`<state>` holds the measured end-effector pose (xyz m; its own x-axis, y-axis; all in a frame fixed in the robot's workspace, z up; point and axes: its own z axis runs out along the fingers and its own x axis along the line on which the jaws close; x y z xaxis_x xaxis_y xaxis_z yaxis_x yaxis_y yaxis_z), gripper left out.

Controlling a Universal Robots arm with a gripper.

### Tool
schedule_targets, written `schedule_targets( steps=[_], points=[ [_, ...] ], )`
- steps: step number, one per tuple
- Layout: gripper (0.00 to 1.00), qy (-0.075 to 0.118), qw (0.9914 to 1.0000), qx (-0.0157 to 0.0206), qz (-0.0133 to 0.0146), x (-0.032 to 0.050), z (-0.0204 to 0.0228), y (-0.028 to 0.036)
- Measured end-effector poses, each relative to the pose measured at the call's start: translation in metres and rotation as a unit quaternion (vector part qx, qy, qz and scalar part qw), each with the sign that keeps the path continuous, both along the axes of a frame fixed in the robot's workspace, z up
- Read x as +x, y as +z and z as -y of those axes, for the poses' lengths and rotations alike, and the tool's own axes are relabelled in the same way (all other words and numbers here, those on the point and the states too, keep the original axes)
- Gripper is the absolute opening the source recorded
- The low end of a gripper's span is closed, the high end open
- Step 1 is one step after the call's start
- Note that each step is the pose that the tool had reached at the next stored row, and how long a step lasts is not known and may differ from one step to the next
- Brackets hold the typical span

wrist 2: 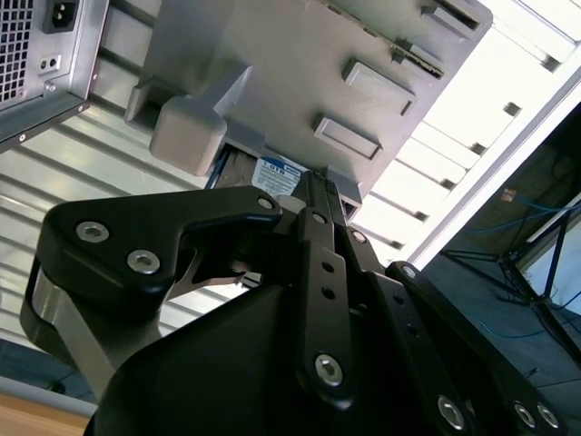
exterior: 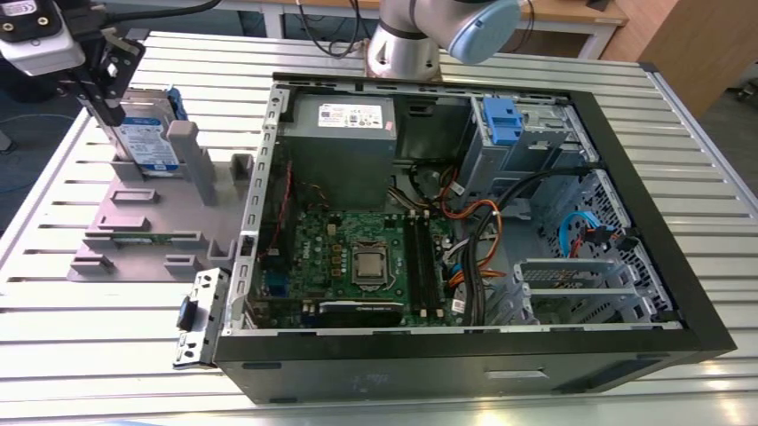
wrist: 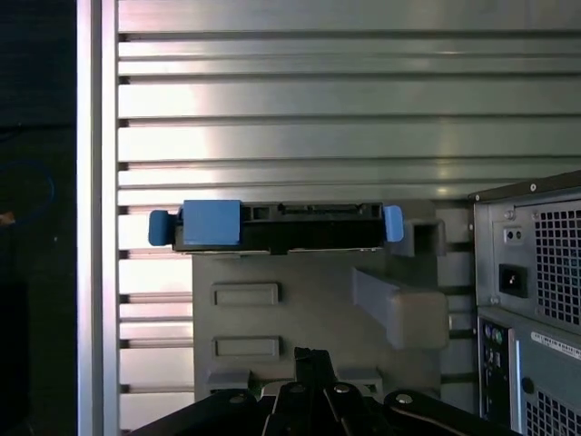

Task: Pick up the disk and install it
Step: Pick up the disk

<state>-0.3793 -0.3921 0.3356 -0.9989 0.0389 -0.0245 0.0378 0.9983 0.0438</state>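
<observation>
1 disk [exterior: 148, 138] upright in stand [exterior: 142, 226] | base hidden | tool [exterior: 109, 111] alongside

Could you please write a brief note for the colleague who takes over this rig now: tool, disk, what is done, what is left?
Tool: at the top of the disk; contact cannot be told.
Disk: upright in the grey stand, on the table, at the exterior view's left of the open computer case.
Done: tool is at the disk.
Left: disk not yet lifted, not yet in the case.

Blue-framed disk [exterior: 152, 142] upright in grey stand [exterior: 142, 213]
</observation>
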Motion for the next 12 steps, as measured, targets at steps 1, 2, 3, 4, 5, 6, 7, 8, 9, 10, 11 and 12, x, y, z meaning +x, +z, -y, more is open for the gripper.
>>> schedule_targets(
  steps=[1,2,3,4,5,6,7,8,9,10,11,12],
  points=[
    [0.11,0.001,1.0,0.0,0.0,0.0,0.0,0.0],
    [0.11,0.003,0.99999,0.0,0.0,0.0,0.0,0.0],
    [0.11,0.005,0.99999,0.0,0.0,0.0,0.0,0.0],
    [0.11,0.007,0.99997,0.0,0.0,0.0,0.0,0.0],
    [0.11,0.009,0.99996,0.0,0.0,0.0,0.0,0.0],
    [0.11,0.011,0.99994,0.0,0.0,0.0,0.0,0.0],
    [0.11,0.012,0.99992,0.0,0.0,0.0,0.0,0.0],
    [0.11,0.014,0.99991,0.0,0.0,0.0,0.0,0.0],
    [0.11,0.015,0.99989,0.0,0.0,0.0,0.0,0.0],
    [0.11,0.016,0.99987,0.0,0.0,0.0,0.0,0.0],
    [0.11,0.017,0.99985,0.0,0.0,0.0,0.0,0.0],
    [0.11,0.019,0.99983,0.0,0.0,0.0,0.0,0.0]
  ],
)
